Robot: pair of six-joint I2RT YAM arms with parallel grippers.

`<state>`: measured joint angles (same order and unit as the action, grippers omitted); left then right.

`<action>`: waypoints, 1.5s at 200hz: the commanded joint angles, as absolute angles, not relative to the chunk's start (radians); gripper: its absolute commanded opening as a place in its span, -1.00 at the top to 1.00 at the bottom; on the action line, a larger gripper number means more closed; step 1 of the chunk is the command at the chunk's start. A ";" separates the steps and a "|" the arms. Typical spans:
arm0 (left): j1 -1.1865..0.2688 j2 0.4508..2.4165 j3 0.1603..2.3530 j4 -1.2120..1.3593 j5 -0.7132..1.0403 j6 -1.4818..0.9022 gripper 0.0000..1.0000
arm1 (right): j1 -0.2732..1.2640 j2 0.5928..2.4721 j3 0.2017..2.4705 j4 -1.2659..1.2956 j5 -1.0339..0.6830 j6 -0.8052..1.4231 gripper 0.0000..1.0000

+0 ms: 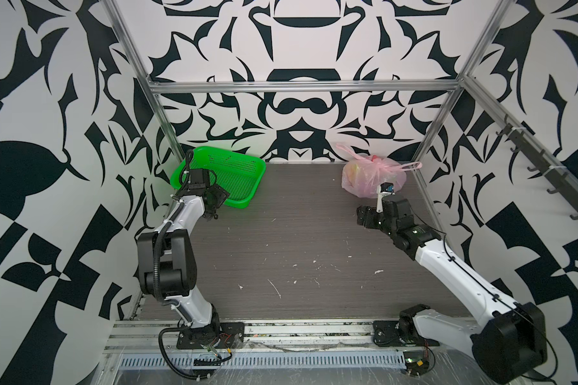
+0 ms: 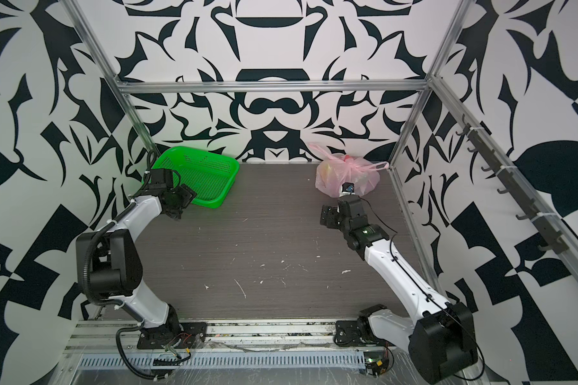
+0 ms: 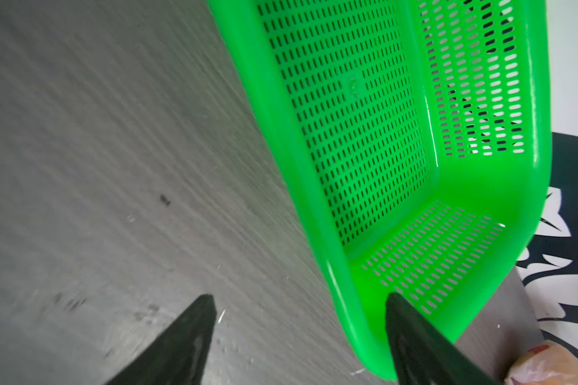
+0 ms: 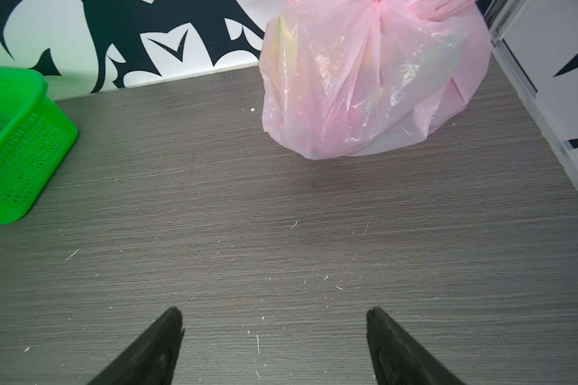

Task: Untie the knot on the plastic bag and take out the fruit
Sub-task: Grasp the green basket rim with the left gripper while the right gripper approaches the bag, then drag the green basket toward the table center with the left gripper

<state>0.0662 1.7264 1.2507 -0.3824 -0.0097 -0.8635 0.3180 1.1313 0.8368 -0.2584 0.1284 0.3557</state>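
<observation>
Grey table (image 4: 281, 216) — plastic bag (image 4: 364, 83) lies ahead of the spread, empty right tool (image 4: 274, 311) — left tool (image 3: 300, 296) likewise.

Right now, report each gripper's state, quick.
Left gripper: open, holding nothing, next to the green basket.
Right gripper: open, holding nothing, short of the plastic bag.

Green basket (image 1: 239, 176) on a grey tabletop (image 1: 297, 240)
The perforated basket sits in the far left corner, close to the black-and-white patterned wall (image 1: 297, 110). White flecks dot the wood-grain tabletop. A rail of dark hooks (image 1: 541, 166) runs along the right side.
</observation>
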 commanded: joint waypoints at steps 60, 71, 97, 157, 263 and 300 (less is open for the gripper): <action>0.095 1.900 1.356 -0.304 0.034 -0.919 -0.22 | 0.333 1.153 0.873 -0.246 0.120 0.344 -0.70; 0.097 1.910 1.361 -0.307 0.035 -0.919 -0.14 | 0.334 1.163 0.877 -0.244 0.119 0.344 -0.69; 0.097 1.916 1.350 -0.301 0.041 -0.918 0.16 | 0.341 1.186 0.889 -0.241 0.117 0.346 -0.67; 0.098 1.884 1.280 -0.280 0.066 -0.920 0.80 | 0.367 1.201 0.900 -0.236 0.116 0.348 -0.62; 0.064 1.550 0.966 -0.330 0.196 -0.800 1.00 | 0.379 1.113 0.846 -0.237 0.125 0.371 -0.56; -0.074 1.427 0.869 -0.389 0.172 -0.731 1.00 | 0.380 1.111 0.849 -0.248 0.140 0.382 -0.55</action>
